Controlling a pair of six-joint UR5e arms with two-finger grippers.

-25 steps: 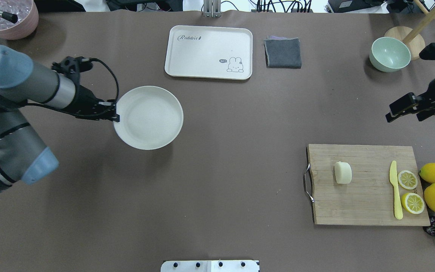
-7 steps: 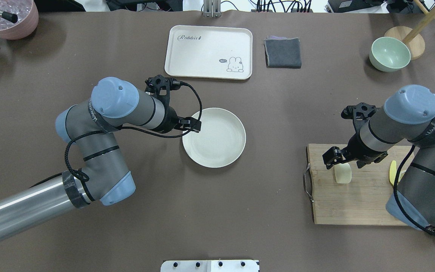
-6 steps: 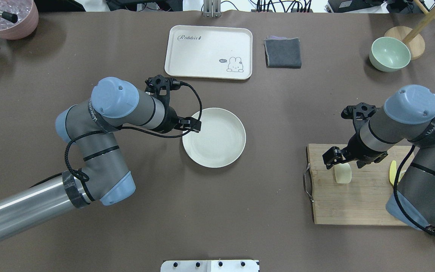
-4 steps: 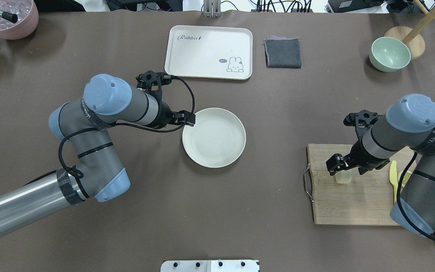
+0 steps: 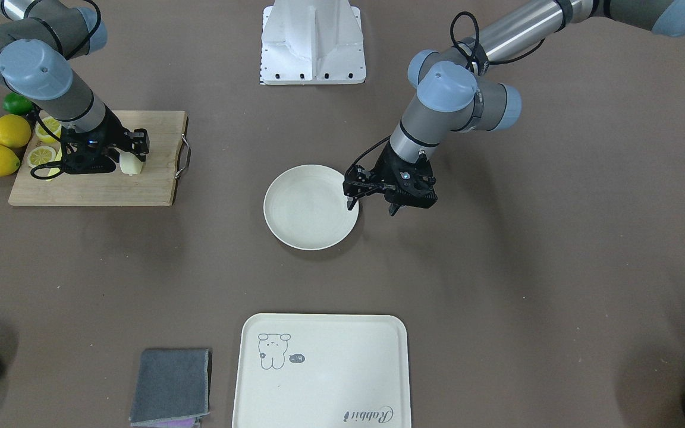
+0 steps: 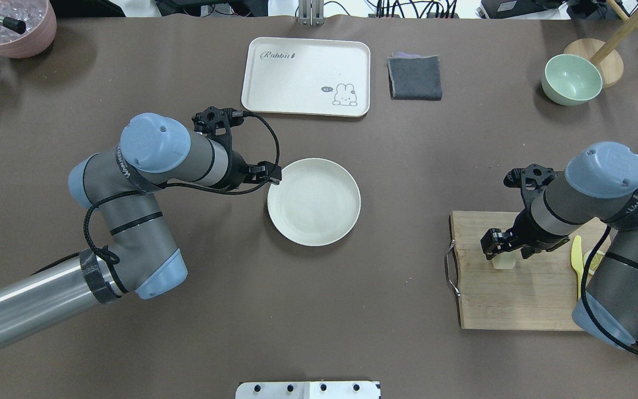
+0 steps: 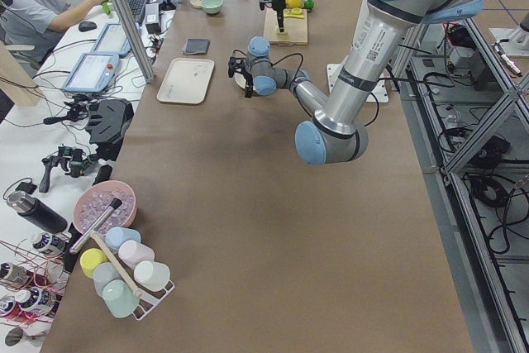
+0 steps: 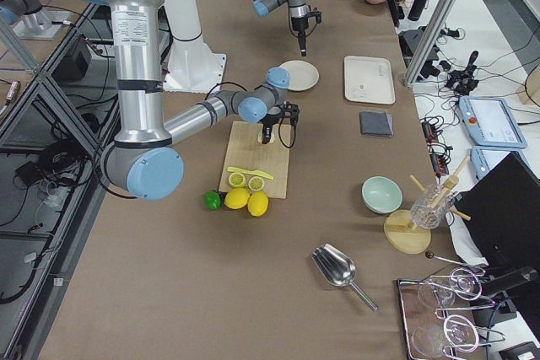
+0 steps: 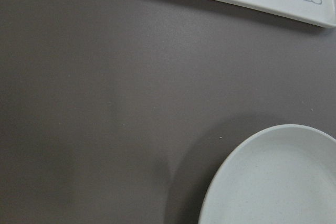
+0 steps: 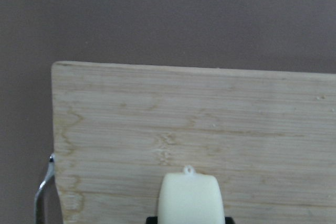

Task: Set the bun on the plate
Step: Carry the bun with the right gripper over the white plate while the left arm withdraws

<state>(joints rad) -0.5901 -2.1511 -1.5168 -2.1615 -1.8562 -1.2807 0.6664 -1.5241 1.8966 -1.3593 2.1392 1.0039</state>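
Cream bun (image 6: 503,262) is sitting near the cutting board's (image 6: 518,302) handle edge, with the right gripper (image 6: 504,252) astride it, grip unclear. The left gripper (image 5: 371,205) is hanging released beside the plate (image 5: 286,229).

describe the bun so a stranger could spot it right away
Find the wooden cutting board with a metal handle at the robot's right end of the table. Towards its handle end, under the right gripper, sits the bun. It is a plain, pale cream rounded block, unlike the bright yellow lemon slices at the board's other end.
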